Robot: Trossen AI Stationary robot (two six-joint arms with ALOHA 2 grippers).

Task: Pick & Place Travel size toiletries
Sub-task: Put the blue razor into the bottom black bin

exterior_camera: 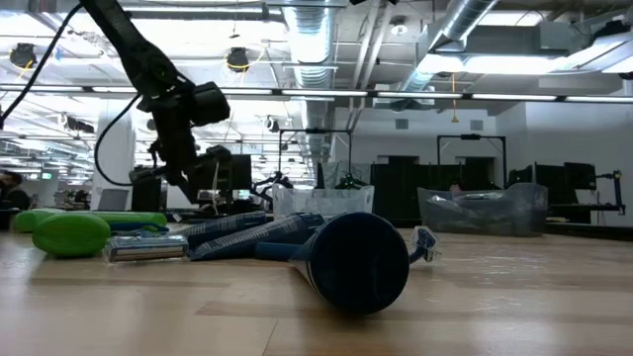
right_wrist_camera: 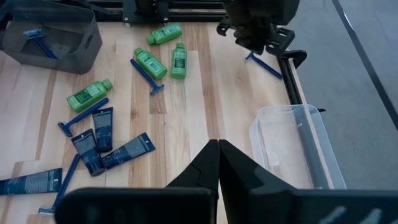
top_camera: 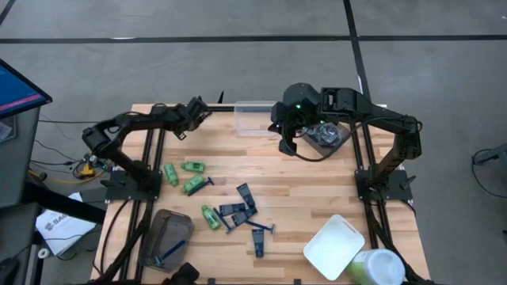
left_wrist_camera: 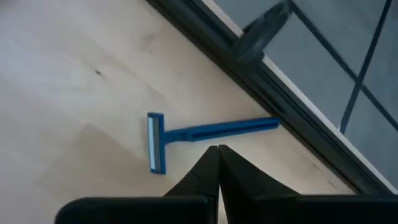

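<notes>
Nearest our low camera lies a dark navy tube, with green bottles beside it. Mid-table we see the toiletries scattered: bottles, tubes, three razors. One razor sits in the grey tub. Farther back, our left gripper, fingers pressed together, hangs over a blue razor at the table's edge. Our right gripper, likewise closed and empty, hovers by the clear tub.

My left gripper near surface back edge, over one razor. Bottles left of tubes, mid-surface. Another razor in front-left tub.
</notes>
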